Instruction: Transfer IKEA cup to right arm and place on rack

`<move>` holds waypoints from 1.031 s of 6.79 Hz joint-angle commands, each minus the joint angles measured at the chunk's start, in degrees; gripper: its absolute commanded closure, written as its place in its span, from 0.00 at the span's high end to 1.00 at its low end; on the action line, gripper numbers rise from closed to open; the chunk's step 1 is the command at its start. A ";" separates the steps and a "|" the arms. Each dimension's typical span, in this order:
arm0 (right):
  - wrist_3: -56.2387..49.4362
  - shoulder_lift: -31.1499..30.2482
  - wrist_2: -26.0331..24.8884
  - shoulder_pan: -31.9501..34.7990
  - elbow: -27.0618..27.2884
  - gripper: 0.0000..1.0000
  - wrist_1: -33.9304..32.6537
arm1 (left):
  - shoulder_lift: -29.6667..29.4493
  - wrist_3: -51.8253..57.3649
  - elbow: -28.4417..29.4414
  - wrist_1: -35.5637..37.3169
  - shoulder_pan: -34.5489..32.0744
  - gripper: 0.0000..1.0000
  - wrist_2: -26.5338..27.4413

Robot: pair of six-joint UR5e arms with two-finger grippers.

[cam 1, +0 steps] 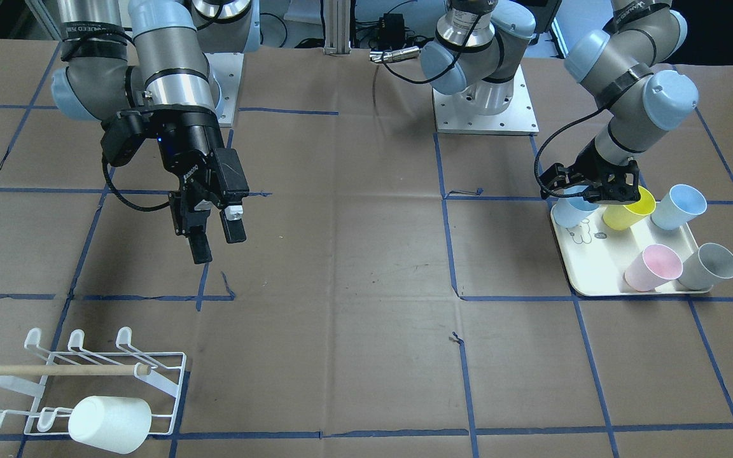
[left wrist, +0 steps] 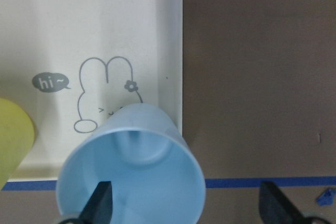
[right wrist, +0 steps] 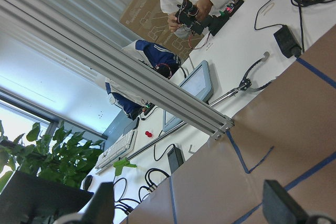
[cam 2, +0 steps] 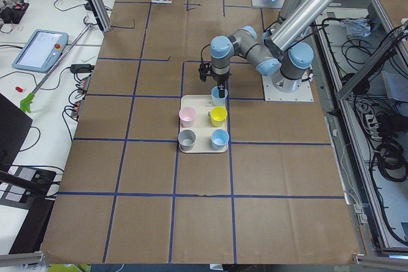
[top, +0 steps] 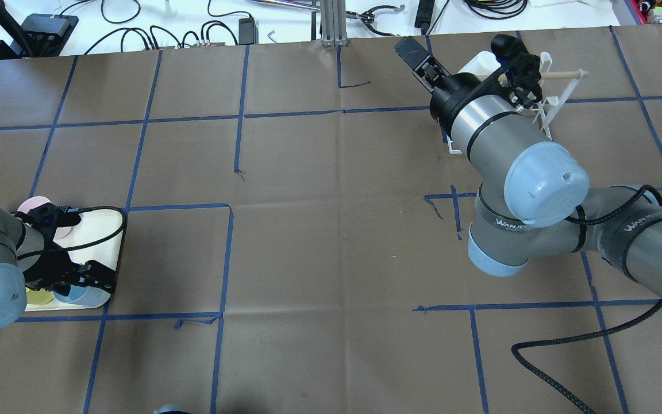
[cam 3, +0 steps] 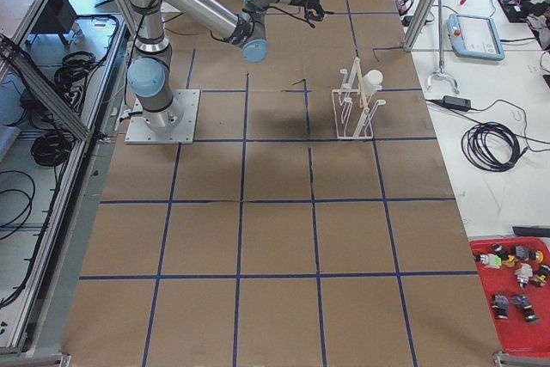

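**A:** Which step was in hand?

**B:** The pick-up that comes ahead of the hand-over. In the front-facing view the left gripper (left wrist: 187, 204) hung over the cream tray (cam 1: 595, 277), which sat at 3 o'clock on the table. It was down on the pale blue cup (left wrist: 131, 182) at the tray's 11 o'clock corner.

**A:** Had it got hold?

**B:** No. In the left wrist view its fingers stood apart, one inside the cup's mouth and the other outside, clear of the wall. The cup's side at 3 o'clock lay between them, and the cup stood on the tray.

**A:** And the right gripper (cam 1: 217, 245)?

**B:** Fingers apart too, with nothing in them. It was held above the table at 9 o'clock, well away from the tray. The rack (cam 1: 55, 369) was at 8 o'clock, with a white cup (cam 1: 110, 424) already lying on its lower prongs.

**A:** So what did the next move call for?

**B:** As I judged it, closing on that wall and lifting straight up. The yellow cup (cam 1: 627, 213) stood just beside it at 3 o'clock and could be knocked. Then the cup had to be carried towards the table's middle, leaving enough of it bare for the right gripper to take.
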 commanded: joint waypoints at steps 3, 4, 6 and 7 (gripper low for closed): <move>22.02 -0.05 0.57 3.44 3.18 1.00 -5.89 | 0.41 0.13 0.39 0.50 -0.10 0.10 0.17; 26.82 -0.05 0.57 3.88 3.18 1.00 -6.70 | 0.50 0.13 1.35 0.50 -0.27 0.00 -0.09; 30.82 -0.13 0.57 3.88 3.18 1.00 -6.80 | 0.59 0.31 4.42 -0.38 -0.54 0.00 -0.27; 30.74 -0.66 0.48 3.88 3.10 1.00 -6.71 | 0.85 0.31 5.31 -0.47 -0.63 0.00 -0.36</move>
